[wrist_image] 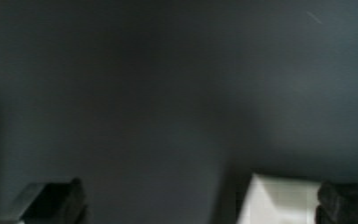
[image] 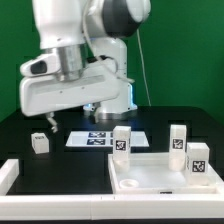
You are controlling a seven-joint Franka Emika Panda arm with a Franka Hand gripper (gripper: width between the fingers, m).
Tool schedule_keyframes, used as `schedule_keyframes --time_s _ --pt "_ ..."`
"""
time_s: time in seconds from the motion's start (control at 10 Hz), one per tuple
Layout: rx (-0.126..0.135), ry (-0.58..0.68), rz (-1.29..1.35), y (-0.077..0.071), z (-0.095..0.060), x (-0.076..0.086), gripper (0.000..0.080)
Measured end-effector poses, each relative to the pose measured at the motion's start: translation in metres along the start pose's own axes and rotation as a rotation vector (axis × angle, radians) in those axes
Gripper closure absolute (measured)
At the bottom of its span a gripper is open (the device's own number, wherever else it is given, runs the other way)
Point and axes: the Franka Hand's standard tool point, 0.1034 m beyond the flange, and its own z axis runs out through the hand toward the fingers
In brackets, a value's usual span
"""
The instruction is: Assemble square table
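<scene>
The white square panel (image: 160, 178) lies rim-up at the exterior view's right. Three white tagged legs (image: 121, 142), (image: 178, 137), (image: 198, 160) stand upright at its corners. A fourth leg (image: 40, 143) lies alone on the black table at the left. My gripper (image: 49, 119) hangs a little above and behind this loose leg, touching nothing. In the wrist view the gripper (wrist_image: 199, 205) is open and empty, its dark fingertips (wrist_image: 55, 202) far apart. A blurred white surface (wrist_image: 297, 200) shows near one fingertip; I cannot tell what it is.
The marker board (image: 98, 139) lies flat on the table between the loose leg and the panel. A long white bar (image: 8, 176) edges the table at the front left. A green wall stands behind the arm.
</scene>
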Motion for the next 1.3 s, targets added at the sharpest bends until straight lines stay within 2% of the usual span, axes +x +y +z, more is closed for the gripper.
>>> schedule_keyframes --time_s 0.1,0.2,0.3,0.4,0.6,0.7,0.8,0.9,1.0,1.1,1.2,1.3 --pt "0.004 -0.015 -0.120 0.018 0.008 -0.016 0.0151" --pt "0.018 -0.013 -0.166 0.035 0.005 -0.018 0.0151" --pt "0.008 -0.006 -0.127 0.040 0.003 -0.015 0.0151" --pt "0.012 -0.028 -0.137 0.034 0.006 -0.014 0.0151" --pt "0.011 -0.061 -0.128 0.033 0.008 -0.015 0.0151" --pt "0.004 -0.166 -0.121 0.033 0.015 -0.022 0.0151" --pt "-0.017 -0.246 -0.130 0.038 0.021 -0.030 0.0151" --pt "-0.021 -0.323 -0.120 0.040 0.027 -0.040 0.0151" --pt "-0.007 -0.366 -0.138 0.049 0.035 -0.048 0.0151" --pt "0.018 -0.411 -0.126 0.053 0.040 -0.057 0.0151" --pt "0.048 -0.495 -0.102 0.047 0.037 -0.059 0.0151" --pt "0.053 -0.596 -0.109 0.039 0.032 -0.057 0.0151"
